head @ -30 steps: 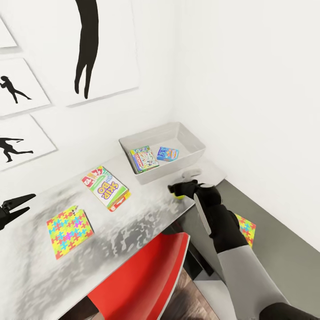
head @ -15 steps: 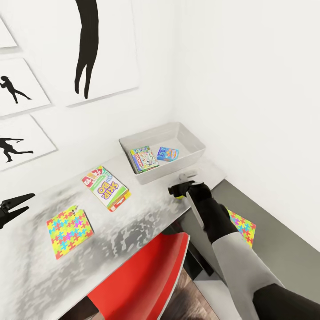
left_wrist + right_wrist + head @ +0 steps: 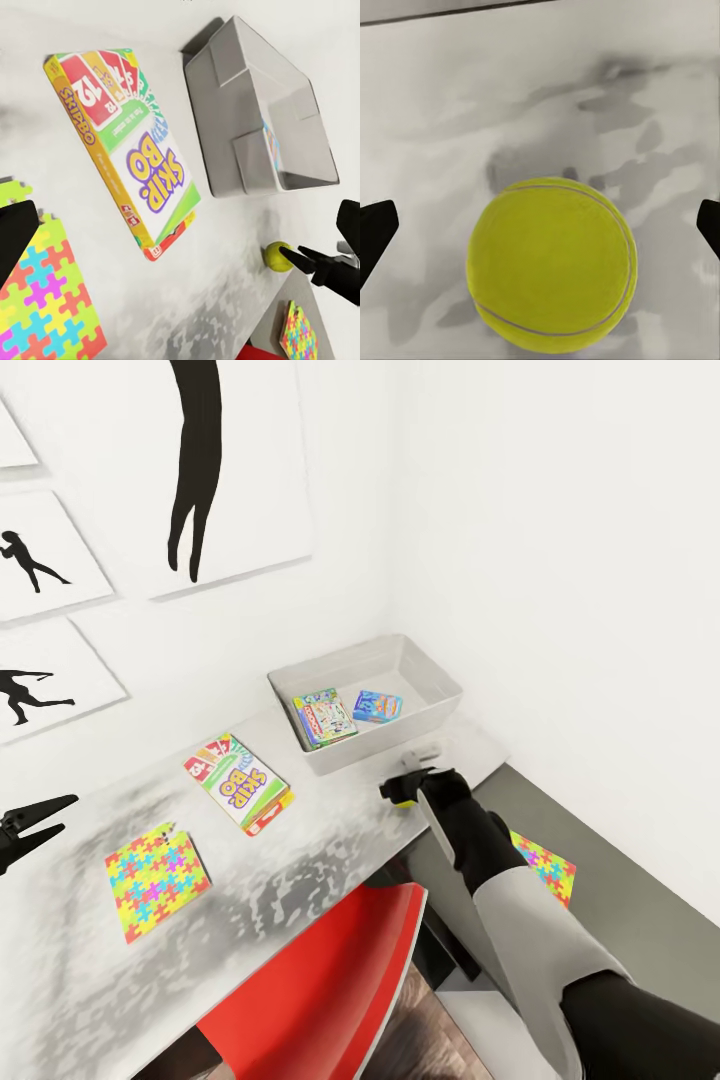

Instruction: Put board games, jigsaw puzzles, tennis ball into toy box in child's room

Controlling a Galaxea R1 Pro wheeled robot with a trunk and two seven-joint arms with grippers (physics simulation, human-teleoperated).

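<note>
Games (image 3: 325, 717) are already stowed in the toy box (image 3: 432, 676), while the tennis ball (image 3: 551, 264) is straddled by the right gripper's (image 3: 407, 785) parted, untouching fingers.

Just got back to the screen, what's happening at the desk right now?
The right hand is open, its fingers on either side of the tennis ball, which sits on the desk in front of the toy box. Two game boxes lie in the toy box: a green-white one and a blue one. The Skip-Bo box and both puzzles are outside it. The left hand waits aside.
</note>
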